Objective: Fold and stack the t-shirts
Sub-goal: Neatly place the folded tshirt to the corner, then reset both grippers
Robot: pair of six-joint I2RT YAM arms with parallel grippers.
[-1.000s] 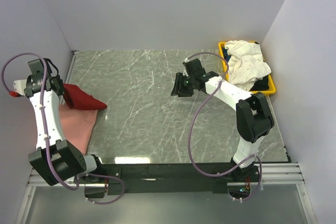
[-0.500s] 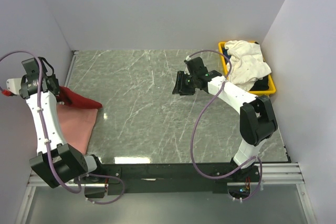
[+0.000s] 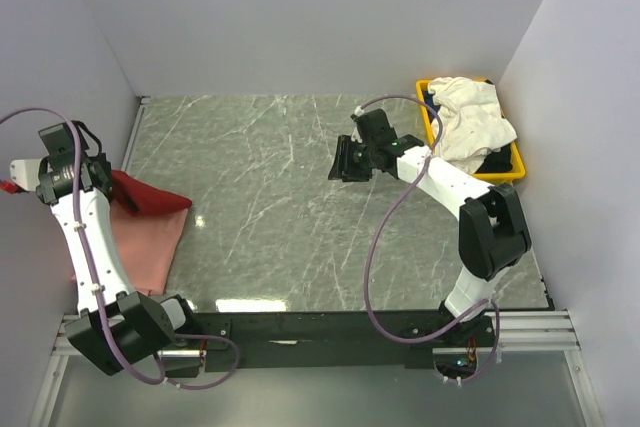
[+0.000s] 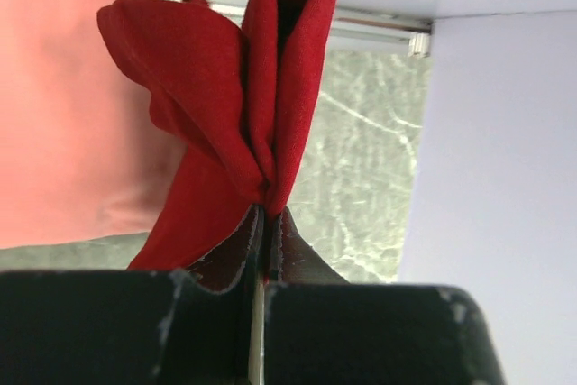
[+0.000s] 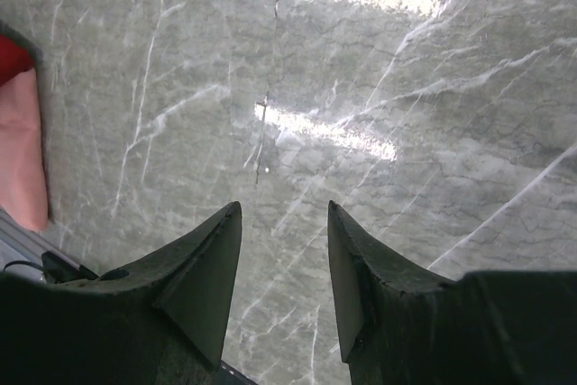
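Top view: the left gripper [image 3: 103, 180], shut tight on the dark red shirt [image 3: 150, 197], has been drawn back leftward, and the shirt is dragged along the far edge of the salmon-pink shirt [image 3: 145, 242]. The right gripper [image 3: 345, 159] is held well right of the salmon-pink shirt, and the white shirt [image 3: 470, 122] lies farther right, untouched.

Left wrist: a red fold is pinched between closed jaws.

Right wrist: the jaws are held half apart, with nothing gripped.

Stacking of red on pink is judged under way.

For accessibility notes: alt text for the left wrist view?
The left claw is shut on a bunched fold of the dark red shirt. A pink shirt lies behind it at left; grey marble table and a pale wall show at right.
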